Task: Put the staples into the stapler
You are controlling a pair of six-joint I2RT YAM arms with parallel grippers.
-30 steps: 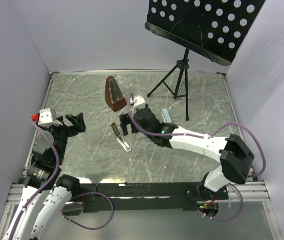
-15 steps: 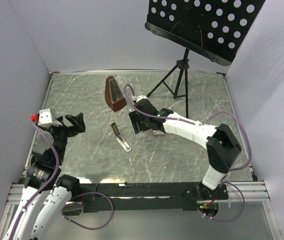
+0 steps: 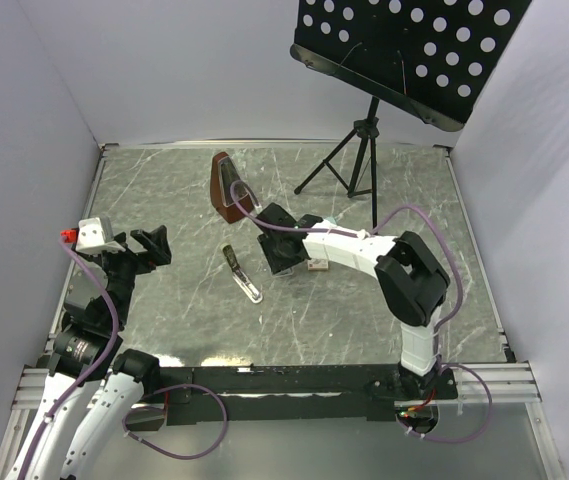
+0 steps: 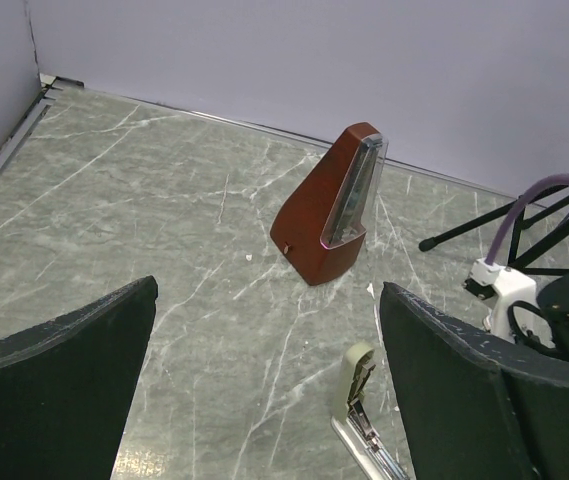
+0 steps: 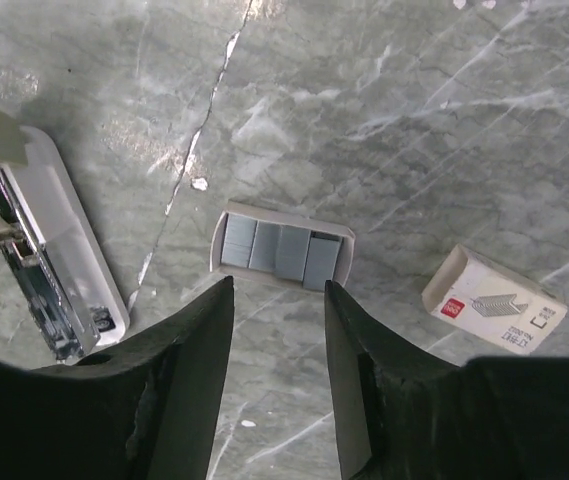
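Note:
The stapler [image 5: 49, 250] lies swung open on the table, its metal channel bare; it also shows as the stapler [image 3: 242, 274] from above and the stapler [image 4: 364, 425] low in the left wrist view. The staples [image 5: 281, 248] sit as silvery strips in a small cream tray. My right gripper [image 5: 277, 295] points down just short of that tray, jaws partly narrowed with only table between them. The tray's cream sleeve [image 5: 494, 300] lies to the right. My left gripper [image 3: 152, 245] hovers wide open at the left, holding nothing.
A red-brown metronome [image 3: 226, 188] stands behind the stapler, and the metronome [image 4: 334, 205] also fills the middle of the left wrist view. A black music stand [image 3: 404, 50] on a tripod [image 3: 359, 160] occupies the back right. White walls enclose the table.
My right arm has folded in and brought its gripper down over the staple tray while its jaws narrowed. The left arm has not moved.

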